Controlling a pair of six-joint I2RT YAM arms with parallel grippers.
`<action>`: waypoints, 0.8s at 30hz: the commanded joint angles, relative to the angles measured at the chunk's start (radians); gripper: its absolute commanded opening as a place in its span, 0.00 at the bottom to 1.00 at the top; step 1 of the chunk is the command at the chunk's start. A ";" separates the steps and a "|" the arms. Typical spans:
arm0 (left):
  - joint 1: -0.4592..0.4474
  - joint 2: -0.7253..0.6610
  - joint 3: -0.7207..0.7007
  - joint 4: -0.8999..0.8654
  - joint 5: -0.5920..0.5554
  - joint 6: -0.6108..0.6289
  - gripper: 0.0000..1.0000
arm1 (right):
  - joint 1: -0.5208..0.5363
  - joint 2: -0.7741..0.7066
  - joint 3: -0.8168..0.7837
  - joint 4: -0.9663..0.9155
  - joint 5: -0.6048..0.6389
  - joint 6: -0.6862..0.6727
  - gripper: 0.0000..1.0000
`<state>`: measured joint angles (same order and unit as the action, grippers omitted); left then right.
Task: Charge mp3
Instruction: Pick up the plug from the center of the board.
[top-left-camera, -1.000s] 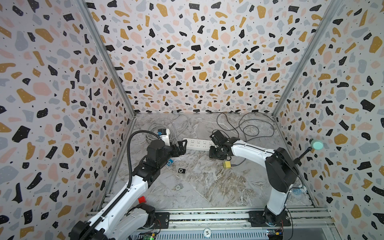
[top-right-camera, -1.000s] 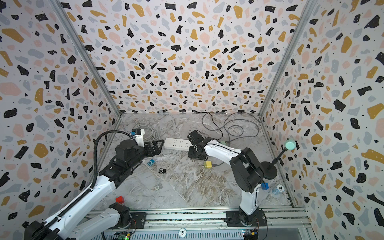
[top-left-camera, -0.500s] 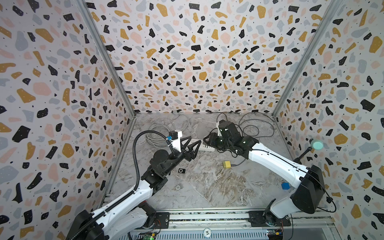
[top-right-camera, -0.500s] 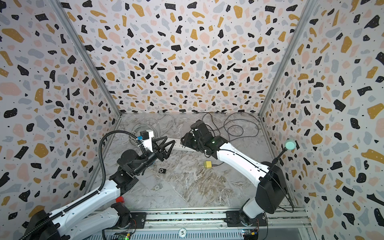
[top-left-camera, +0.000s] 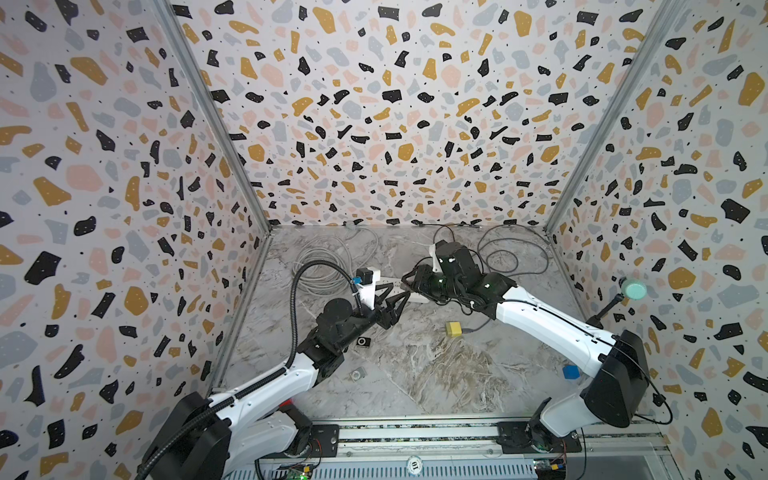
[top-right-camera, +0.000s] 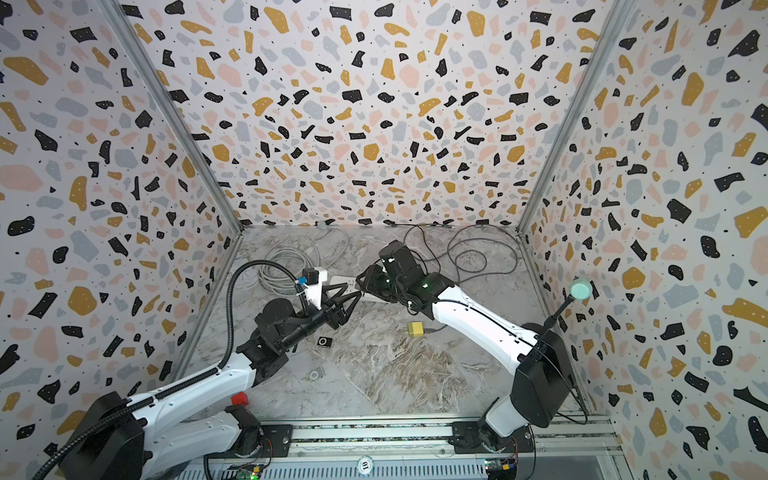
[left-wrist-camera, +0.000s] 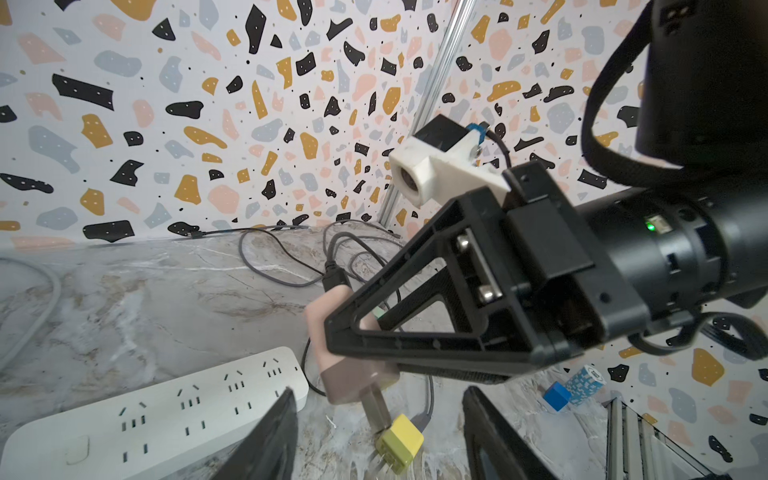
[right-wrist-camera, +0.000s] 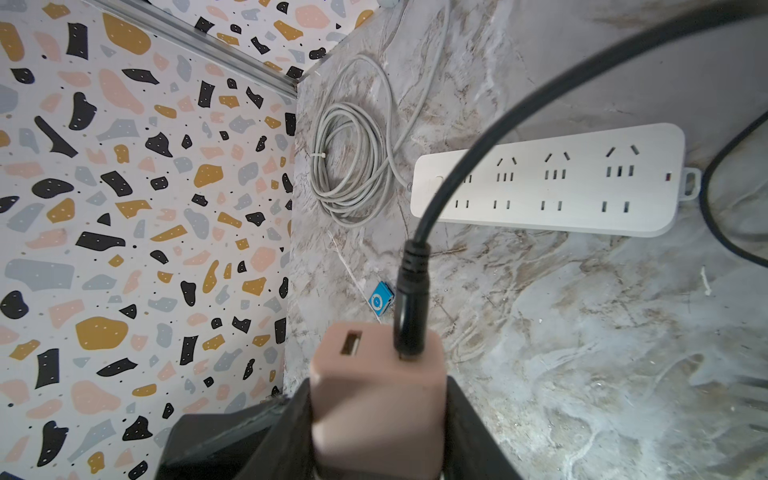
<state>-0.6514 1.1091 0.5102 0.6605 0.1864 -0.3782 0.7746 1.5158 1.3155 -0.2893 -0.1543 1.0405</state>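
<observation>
Mp3 player (top-left-camera: 363, 341), the black one, lies flat on the counter (top-left-camera: 436, 374) beside the left arm, the right end effector (right-wrist-camera: 376, 415) clamps a pink charger (right-wrist-camera: 374, 374) with a black cable (right-wrist-camera: 415, 291) plugged in, raised near the power strip (right-wrist-camera: 561, 216), and the left end effector (top-left-camera: 397, 299) hangs close by, jaws apart and empty

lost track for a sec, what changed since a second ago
The right gripper, shut on the pink usb charger, lifted it up off the tabletop near the power strip. The left gripper moved sideways toward it, jaws narrowing but open, holding nothing. Power strip, yellow plug and black mp3 player stayed put.
</observation>
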 joint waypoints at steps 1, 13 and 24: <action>-0.005 0.035 0.028 0.074 0.013 0.009 0.60 | 0.008 -0.024 0.028 0.027 -0.020 0.014 0.23; -0.005 0.149 0.087 0.154 0.003 -0.001 0.40 | 0.034 -0.019 0.013 0.061 -0.037 0.040 0.23; -0.005 0.180 0.099 0.197 0.022 0.010 0.16 | 0.044 -0.026 0.005 0.069 -0.090 0.049 0.22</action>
<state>-0.6415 1.2831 0.5755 0.7696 0.1806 -0.4324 0.7902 1.5154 1.3155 -0.2298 -0.1608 1.0687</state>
